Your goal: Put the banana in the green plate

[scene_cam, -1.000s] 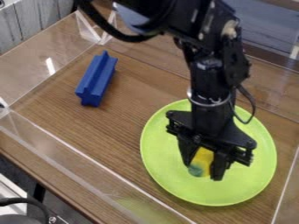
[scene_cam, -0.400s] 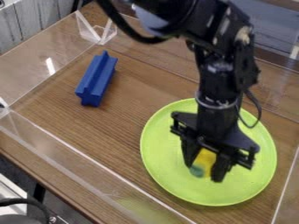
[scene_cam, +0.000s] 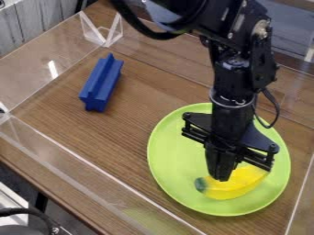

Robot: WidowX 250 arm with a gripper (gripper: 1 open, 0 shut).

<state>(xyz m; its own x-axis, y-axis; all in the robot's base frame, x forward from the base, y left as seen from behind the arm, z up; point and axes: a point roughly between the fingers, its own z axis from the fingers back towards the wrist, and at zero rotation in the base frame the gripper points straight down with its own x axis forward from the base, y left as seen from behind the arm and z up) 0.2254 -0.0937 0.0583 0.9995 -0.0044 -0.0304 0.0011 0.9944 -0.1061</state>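
Camera view: the black gripper (scene_cam: pixel 222 173) points straight down over the green plate (scene_cam: pixel 172 147), its fingers drawn tight together into one narrow dark column, with nothing pinched between them. Its tip stands on or just above the plate's surface (contact cannot be told from this angle), right beside the banana (scene_cam: pixel 240 186).

That banana lies flat inside the plate, toward the near rim, curving from a dark greenish tip at its left end out to the right of the gripper. Whether the fingertips touch its yellow skin is not clear.

Above the gripper, the black arm (scene_cam: pixel 237 64) rises toward the top of the frame.

Well apart, to the upper left, a blue ridged block (scene_cam: pixel 102 81) rests on the wooden tabletop (scene_cam: pixel 73 138), which is enclosed by clear plastic walls (scene_cam: pixel 31 60).

No brand, label or writing can be read on anything.
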